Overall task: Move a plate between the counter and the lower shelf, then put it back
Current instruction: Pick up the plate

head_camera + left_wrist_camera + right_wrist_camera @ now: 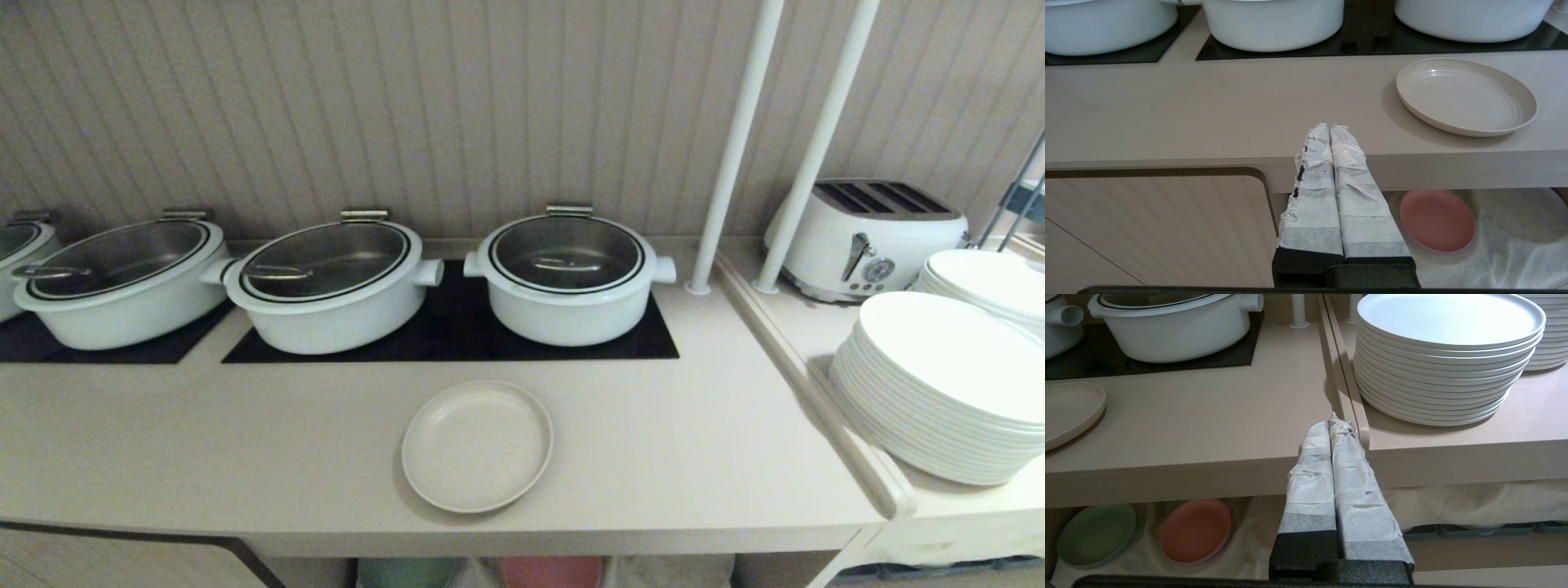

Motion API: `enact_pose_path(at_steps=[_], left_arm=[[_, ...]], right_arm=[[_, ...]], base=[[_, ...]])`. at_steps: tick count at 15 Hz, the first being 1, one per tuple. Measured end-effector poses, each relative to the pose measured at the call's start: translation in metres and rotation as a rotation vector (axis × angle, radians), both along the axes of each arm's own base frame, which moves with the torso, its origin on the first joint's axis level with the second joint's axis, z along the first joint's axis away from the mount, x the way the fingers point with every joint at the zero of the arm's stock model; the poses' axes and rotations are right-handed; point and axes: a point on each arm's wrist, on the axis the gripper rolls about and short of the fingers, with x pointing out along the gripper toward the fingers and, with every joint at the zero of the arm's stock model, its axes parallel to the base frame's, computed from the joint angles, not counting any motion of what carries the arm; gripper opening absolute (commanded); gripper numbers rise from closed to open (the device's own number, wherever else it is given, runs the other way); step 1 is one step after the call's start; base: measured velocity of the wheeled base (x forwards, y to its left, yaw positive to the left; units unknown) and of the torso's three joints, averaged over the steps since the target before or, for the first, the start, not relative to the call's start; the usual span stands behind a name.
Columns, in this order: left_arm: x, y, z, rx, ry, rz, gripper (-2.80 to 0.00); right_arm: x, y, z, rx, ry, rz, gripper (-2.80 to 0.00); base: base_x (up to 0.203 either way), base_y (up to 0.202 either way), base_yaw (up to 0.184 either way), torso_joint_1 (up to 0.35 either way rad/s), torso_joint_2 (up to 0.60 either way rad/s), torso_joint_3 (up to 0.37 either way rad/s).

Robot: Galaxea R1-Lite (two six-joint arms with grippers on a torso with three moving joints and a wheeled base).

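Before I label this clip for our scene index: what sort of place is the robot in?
Most likely a buffet or serving kitchen. Lidded white pots sit in a row on black hob panels set into the counter, tall stacks of white plates stand beside a toaster, and spare coloured plates lie on the lower shelf.

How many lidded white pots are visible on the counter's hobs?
4: one above the cream plate, one left of it, one further left, and one cut off at the left edge. More may lie beyond it.
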Motion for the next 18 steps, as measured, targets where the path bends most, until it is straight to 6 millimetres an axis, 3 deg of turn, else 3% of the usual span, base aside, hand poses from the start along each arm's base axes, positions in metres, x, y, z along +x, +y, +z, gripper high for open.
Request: enact_pose_path(at_steps=[9, 14, 18], left_arm=[[-0.002, -0.001, 0.005, 0.071, -0.02, -0.041, -2.8], [-0.003, -0.005, 0.049, 0.07, -0.053, -0.24, -2.8], [0.025, -0.008, 0.093, 0.05, 0.064, -0.368, -2.8]], right_arm=[[0.0, 0.0, 0.0, 0.0, 0.0, 0.0, -2.8], [0.0, 0.0, 0.0, 0.0, 0.0, 0.0, -2.8], [0.0, 0.0, 0.0, 0.0, 0.0, 0.0, -2.8]], base=[[0.0, 0.0, 0.0, 0.0, 0.0, 0.0], [0.0, 0.0, 0.0, 0.0, 0.0, 0.0], [0.0, 0.0, 0.0, 0.0, 0.0, 0.0]])
